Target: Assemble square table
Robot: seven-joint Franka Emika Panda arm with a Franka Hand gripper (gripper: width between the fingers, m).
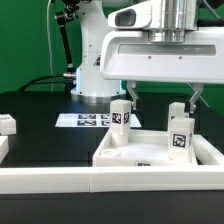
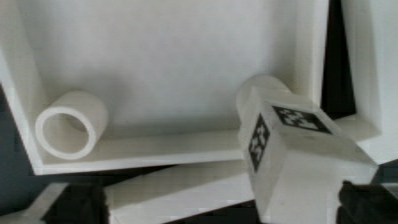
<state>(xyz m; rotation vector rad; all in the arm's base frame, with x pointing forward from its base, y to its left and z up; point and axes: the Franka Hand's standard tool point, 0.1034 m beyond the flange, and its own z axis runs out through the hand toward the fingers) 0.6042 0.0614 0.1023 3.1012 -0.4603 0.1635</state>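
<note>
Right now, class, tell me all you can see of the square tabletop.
The tabletop is a white, plastic-looking square tray with a raised rim, lying flat on the black table, hollow side up, against the white rail. Three tagged legs stand upright in it. The wrist view shows its smooth floor, one round stub and a leg. The open gripper hangs above, touching nothing.

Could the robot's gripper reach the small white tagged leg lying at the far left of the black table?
Probably yes: the small white leg lies beside another white part, and the open gripper holds nothing.
</note>
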